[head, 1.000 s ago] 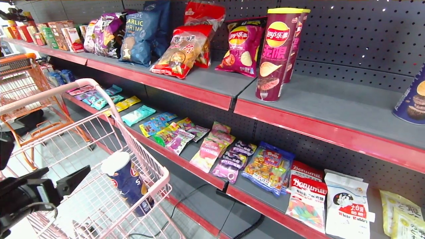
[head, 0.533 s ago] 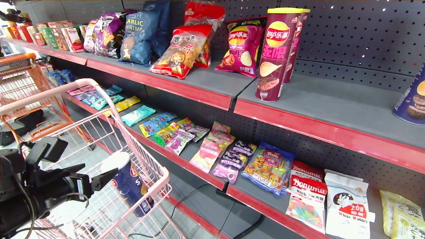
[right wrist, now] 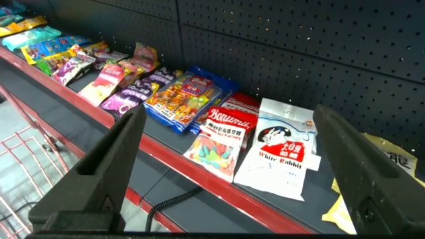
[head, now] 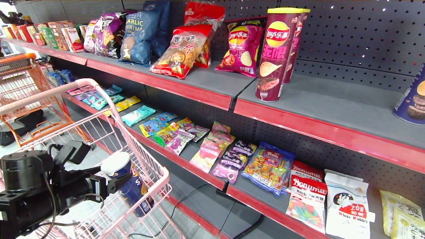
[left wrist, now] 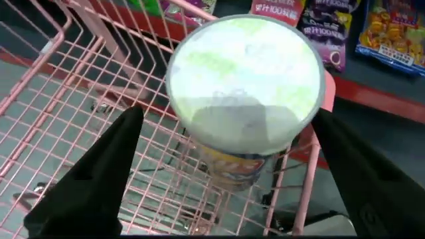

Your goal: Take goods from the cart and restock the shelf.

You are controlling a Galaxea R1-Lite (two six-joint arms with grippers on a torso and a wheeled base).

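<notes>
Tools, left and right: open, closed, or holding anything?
Left tool: open, straddling the can in the cart, not clamped on it.
Right tool: open, empty.

At the left edge of the head view I'm seeing an orange wire cart [head: 23,83] standing upright, with a dark object [head: 21,122] lying low beneath it. Toward the bottom centre a black coiled cable [head: 249,229] is trailing across the dark ground and running off the lower edge.
</notes>
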